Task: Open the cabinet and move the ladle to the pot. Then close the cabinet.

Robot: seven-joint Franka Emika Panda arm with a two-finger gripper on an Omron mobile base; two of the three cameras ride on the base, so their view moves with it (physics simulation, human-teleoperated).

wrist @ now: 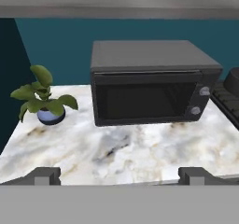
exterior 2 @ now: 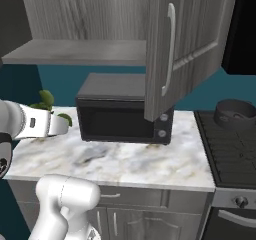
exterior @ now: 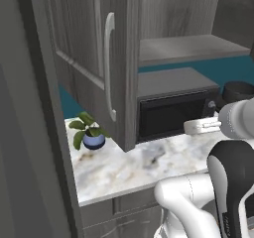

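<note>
While the gripper point(wrist: 119, 174) gapes wide, one pot point(exterior 2: 235, 112) — one microwave point(wrist: 151, 80) — one plant point(wrist: 41, 97).

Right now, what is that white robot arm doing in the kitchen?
The robot's claw is open and holds nothing, hanging over the marbled white counter and facing the boxy black microwave. The tall dark grey woodgrain cabinet above has both doors swung open, and the shelf part that shows is bare. The short dark grey pot waits on the stove. I can't spot a ladle.
</note>
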